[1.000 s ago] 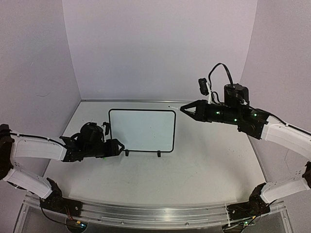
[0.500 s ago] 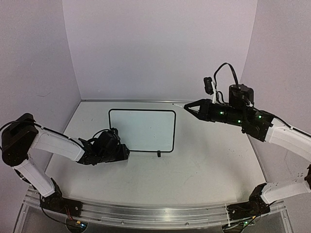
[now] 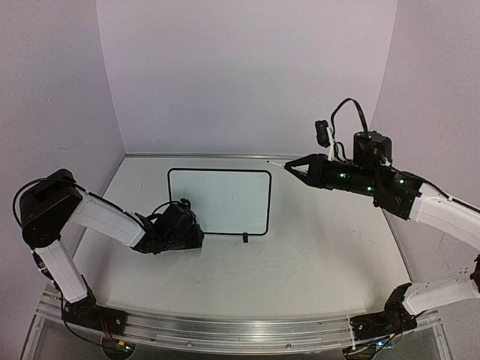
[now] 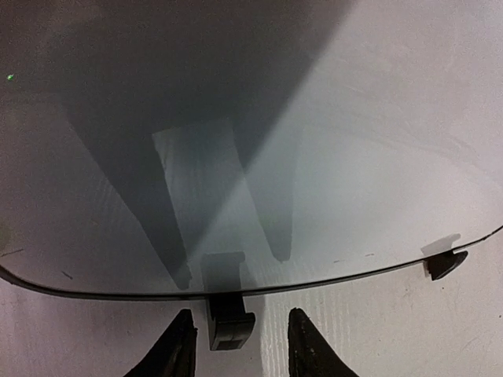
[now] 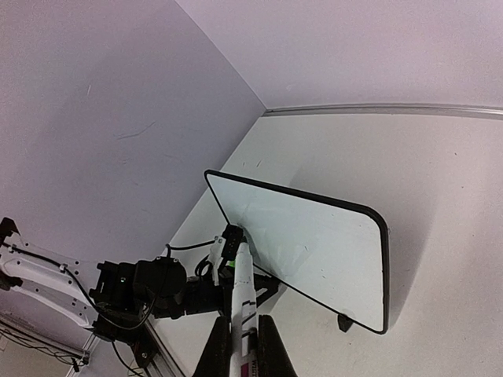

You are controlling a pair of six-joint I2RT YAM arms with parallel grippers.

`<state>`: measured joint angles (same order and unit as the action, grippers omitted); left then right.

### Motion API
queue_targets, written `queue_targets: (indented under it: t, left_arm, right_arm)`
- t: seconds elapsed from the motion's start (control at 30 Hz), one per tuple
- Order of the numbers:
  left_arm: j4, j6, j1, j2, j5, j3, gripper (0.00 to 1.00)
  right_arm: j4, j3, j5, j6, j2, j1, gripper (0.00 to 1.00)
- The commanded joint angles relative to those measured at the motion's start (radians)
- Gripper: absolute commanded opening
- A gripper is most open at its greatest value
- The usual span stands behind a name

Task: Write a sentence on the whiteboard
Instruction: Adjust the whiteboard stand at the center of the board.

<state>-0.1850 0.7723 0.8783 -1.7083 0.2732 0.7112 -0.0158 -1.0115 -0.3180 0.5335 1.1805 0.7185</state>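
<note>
We see a small black-framed whiteboard (image 3: 219, 201) standing on its 2 feet near the middle of a pale surface (image 3: 322, 247). The left tool (image 3: 196, 237) sits low at the board's lower left corner. Its 2 fingers are spread on either side of the left foot (image 4: 230, 323), with a gap showing on each side. The right tool (image 3: 296, 166) hangs in the air just right of the board's upper right corner, apart from it. Its fingers pinch a white marker (image 5: 242, 290) whose tip points left toward the board.
</note>
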Motion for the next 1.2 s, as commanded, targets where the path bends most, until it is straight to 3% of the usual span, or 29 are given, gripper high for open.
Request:
queue_targets:
  t: [0.0,0.6,0.77,1.07,1.17]
  left_arm:
    - [-0.004,-0.049,0.005,-0.035,0.044,0.053,0.36]
    - [0.178,0.053,0.109,-0.123,0.15,0.195,0.01]
    - [0.28,0.118,0.15,-0.146,0.158,0.26,0.0]
    - [0.321,0.199,0.191,-0.174,0.162,0.306,0.0]
    - [0.326,0.222,0.207,-0.157,0.183,0.298,0.06]
  right_arm:
    - [0.025,-0.002,0.006,0.011,0.004,0.004,0.0]
    - [0.024,0.02,0.025,0.016,-0.014,0.004,0.0]
    - [0.025,0.031,0.036,0.015,-0.026,0.004,0.0]
    - [0.024,0.055,0.053,0.018,-0.049,0.004,0.0]
    - [0.024,0.058,0.057,0.02,-0.055,0.004,0.0]
